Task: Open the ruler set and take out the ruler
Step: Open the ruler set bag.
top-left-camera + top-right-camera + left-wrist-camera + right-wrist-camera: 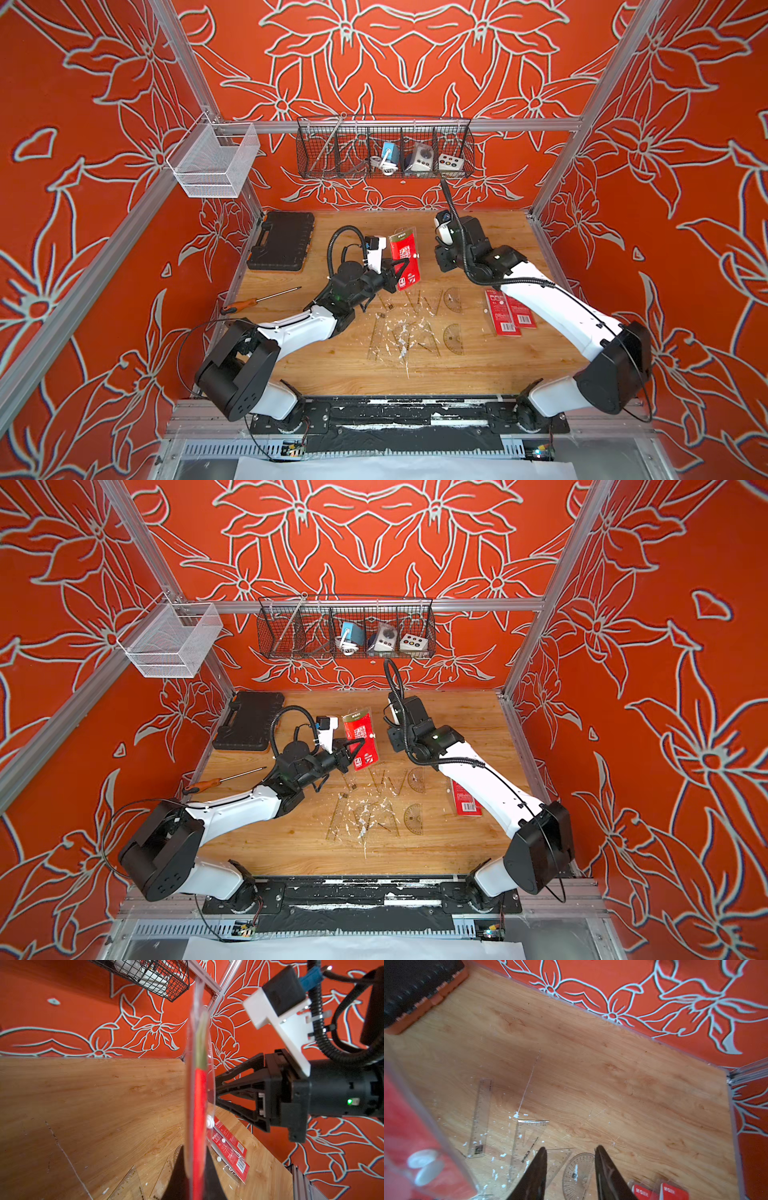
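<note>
Red ruler packet (404, 258) is up off the wooden table (490, 370), mid-table toward the far side, held on edge with your left gripper (396, 275) clamped on its near end. Your right gripper (569, 1149) sits just right of it, jaws apart, holding nothing. Clear rulers (384, 338) lie loose beneath.

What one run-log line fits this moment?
left gripper: shut on ruler set, upright above table | right gripper: open, empty, beside ruler set | loose rulers: flat on table
</note>
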Controlling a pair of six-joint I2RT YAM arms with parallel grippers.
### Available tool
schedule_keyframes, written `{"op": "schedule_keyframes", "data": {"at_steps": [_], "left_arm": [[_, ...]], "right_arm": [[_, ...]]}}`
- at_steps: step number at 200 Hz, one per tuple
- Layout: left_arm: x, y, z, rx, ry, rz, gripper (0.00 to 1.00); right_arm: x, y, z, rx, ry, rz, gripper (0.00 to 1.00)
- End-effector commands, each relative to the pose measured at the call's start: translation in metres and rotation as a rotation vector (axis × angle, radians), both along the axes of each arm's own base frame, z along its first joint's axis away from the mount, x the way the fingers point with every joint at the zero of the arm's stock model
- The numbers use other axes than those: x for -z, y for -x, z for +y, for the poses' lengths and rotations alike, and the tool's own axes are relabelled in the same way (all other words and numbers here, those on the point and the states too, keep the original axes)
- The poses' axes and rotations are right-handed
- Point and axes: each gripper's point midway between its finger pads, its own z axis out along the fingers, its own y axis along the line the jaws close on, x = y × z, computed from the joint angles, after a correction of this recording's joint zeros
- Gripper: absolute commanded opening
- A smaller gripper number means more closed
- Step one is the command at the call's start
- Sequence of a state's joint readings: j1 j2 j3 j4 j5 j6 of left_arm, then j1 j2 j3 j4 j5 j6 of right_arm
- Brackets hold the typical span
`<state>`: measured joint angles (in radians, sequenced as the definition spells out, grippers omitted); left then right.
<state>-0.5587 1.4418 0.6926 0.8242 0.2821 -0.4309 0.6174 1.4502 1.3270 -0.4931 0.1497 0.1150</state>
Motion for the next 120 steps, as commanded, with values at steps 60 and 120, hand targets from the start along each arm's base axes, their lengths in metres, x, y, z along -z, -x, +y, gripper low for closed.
{"op": "schedule_keyframes", "data": {"at_steps": [60, 120], "left_arm": [[-0.027, -0.002, -0.002, 0.014, 0.048, -0.064, 0.00], [-0.028, -0.001, -0.005, 0.034, 0.061, -0.061, 0.00]], "right_arm": [[-0.021, 0.051, 0.036, -0.232, -0.226, 0.032, 0.61], [-0.006, 0.041, 0.052, -0.202, -0.221, 0.041, 0.63]]}}
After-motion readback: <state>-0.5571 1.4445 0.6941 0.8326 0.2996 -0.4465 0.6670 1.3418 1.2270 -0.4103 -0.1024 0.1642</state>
